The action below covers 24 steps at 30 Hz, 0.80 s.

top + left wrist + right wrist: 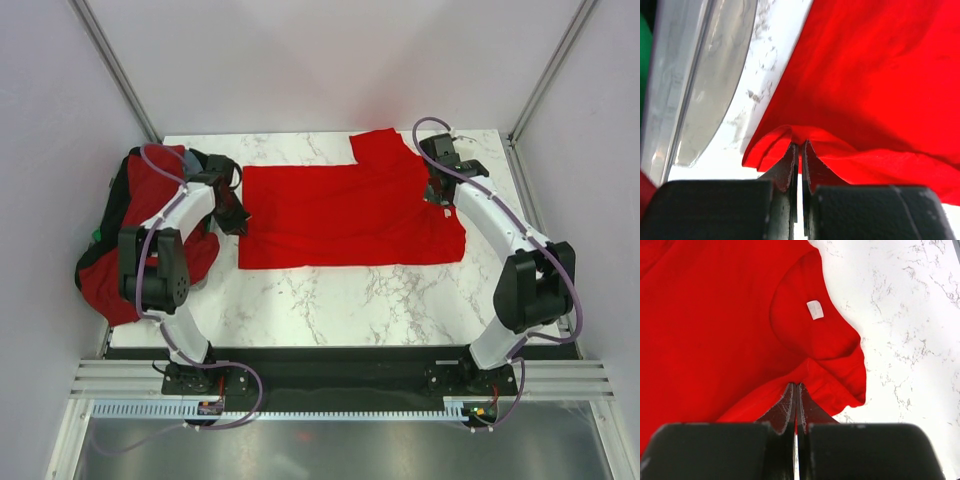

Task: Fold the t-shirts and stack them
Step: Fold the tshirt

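Observation:
A bright red t-shirt lies spread flat on the marble table, with one sleeve sticking out at the far side. My left gripper is shut on the shirt's left edge; in the left wrist view the cloth bunches between the jaws. My right gripper is shut on the shirt's right edge next to the collar; in the right wrist view the cloth is pinched below the white neck label.
A clear plastic bin stands on the table's left end, holding more red shirts. Bare marble lies in front of the shirt. Frame posts and walls stand at the back corners.

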### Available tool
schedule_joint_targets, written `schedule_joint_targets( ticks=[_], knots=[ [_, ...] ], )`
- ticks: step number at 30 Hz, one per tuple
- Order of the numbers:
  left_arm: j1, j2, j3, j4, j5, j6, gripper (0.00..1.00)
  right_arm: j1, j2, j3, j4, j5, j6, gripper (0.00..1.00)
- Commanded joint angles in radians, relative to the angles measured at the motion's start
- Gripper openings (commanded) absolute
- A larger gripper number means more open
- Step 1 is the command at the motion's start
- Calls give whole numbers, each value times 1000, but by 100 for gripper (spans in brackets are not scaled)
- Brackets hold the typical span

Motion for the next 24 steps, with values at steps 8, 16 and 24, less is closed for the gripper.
schedule_joint_targets(
  ticks=[8,16,24],
  knots=[
    [18,127,147,-15,-11,80,18,-94,192,167,80,-122,-58,6],
    [17,-25,150,-103,40,94,82,-189,89,167,5,-223,-23,96],
    [15,-307,-202,-26,69,28,77,-312,-234,-458,189,-469,66,82]
  ],
)
